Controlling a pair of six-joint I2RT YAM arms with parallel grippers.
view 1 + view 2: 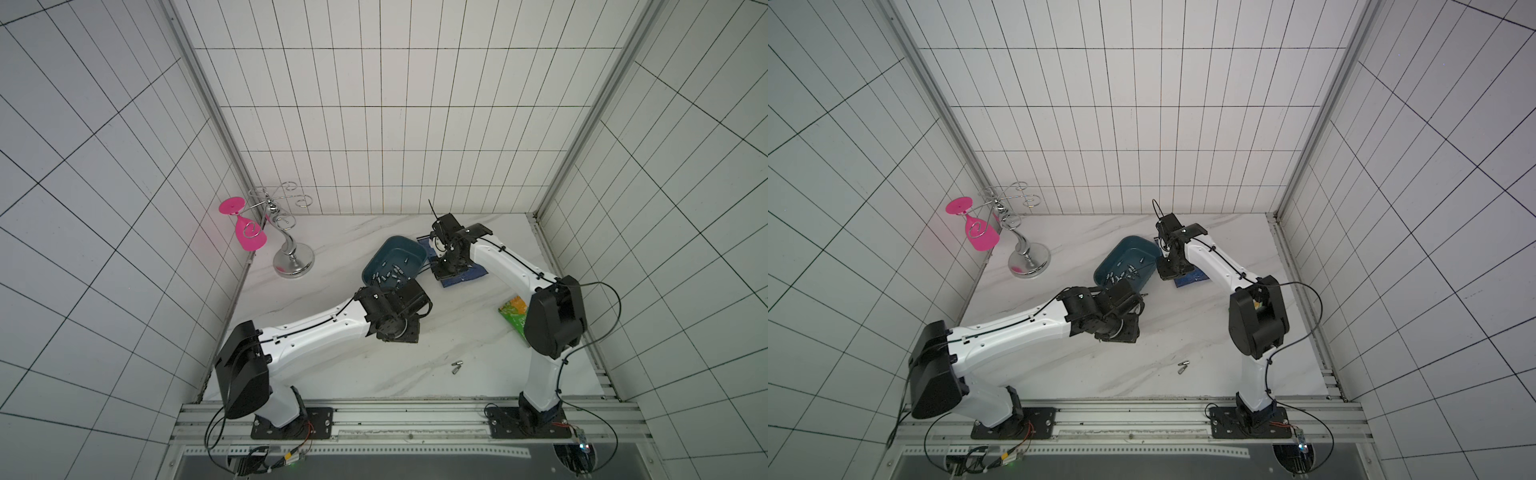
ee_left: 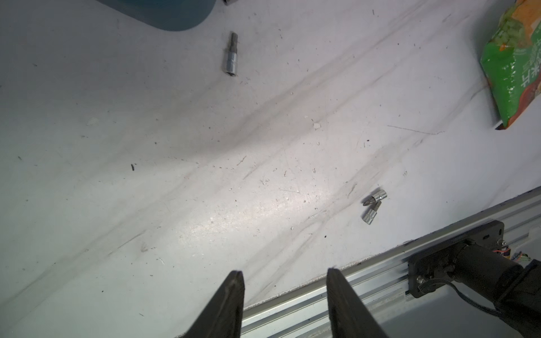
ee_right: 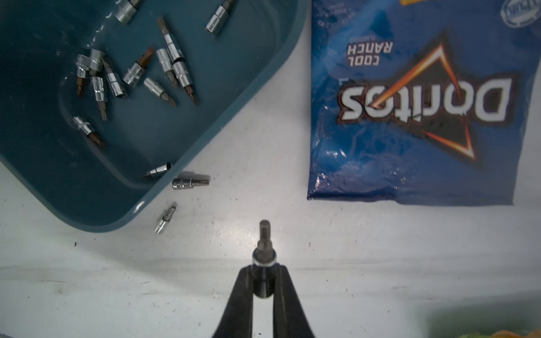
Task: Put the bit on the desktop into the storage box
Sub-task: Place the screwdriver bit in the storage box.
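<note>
My right gripper is shut on a small chrome bit, whose hex tip sticks out past the fingertips, above the white desktop. The teal storage box lies just beside it, holding several bits. Two loose bits rest on the desktop against the box's rim. My left gripper is open and empty, hovering over the desktop near its front edge. One bit lies near the box, and a pair of bits lies nearer the front. In a top view the box sits between both wrists.
A blue Doritos bag lies flat beside the box. A green snack bag sits near the right arm's elbow. A chrome glass rack with a pink glass stands at the back left. An aluminium rail borders the front edge.
</note>
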